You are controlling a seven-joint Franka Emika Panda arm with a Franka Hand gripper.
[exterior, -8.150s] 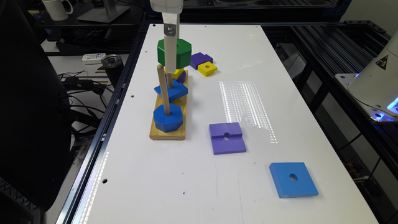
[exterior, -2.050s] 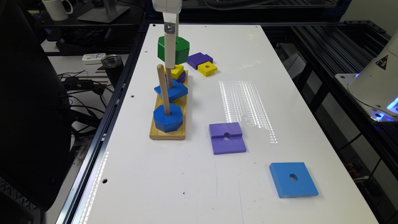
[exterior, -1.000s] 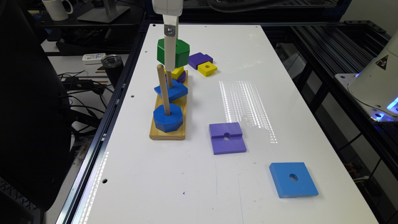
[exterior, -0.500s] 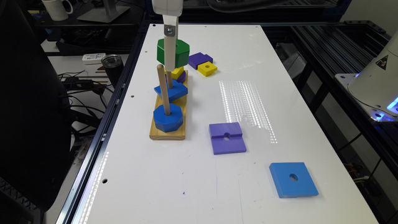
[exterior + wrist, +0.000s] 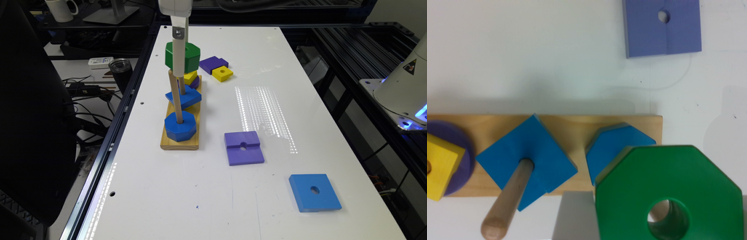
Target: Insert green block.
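The green block (image 5: 190, 55) is a thick octagon with a round hole, held in the air above the wooden peg base (image 5: 180, 142). My gripper (image 5: 182, 65) is shut on it, one white finger (image 5: 177, 50) running down its near side. In the wrist view the green block (image 5: 687, 180) hangs over the blue octagon (image 5: 617, 145), and a peg tip shows through its hole. The blue octagon (image 5: 180, 126) sits low on the nearest peg (image 5: 175, 96). A grey finger (image 5: 572, 215) shows beside the block.
A blue square block (image 5: 184, 96) sits on the middle peg, a yellow block (image 5: 190, 77) and a purple disc on the far one. Loose on the white table (image 5: 213, 200) lie a purple square (image 5: 243, 148), a blue square (image 5: 314, 192), and yellow (image 5: 222, 73) and purple (image 5: 212, 64) pieces.
Compared with eight seconds ago the green block sits slightly farther left in the exterior view. Over the last two seconds my gripper and the block have moved slightly left there.
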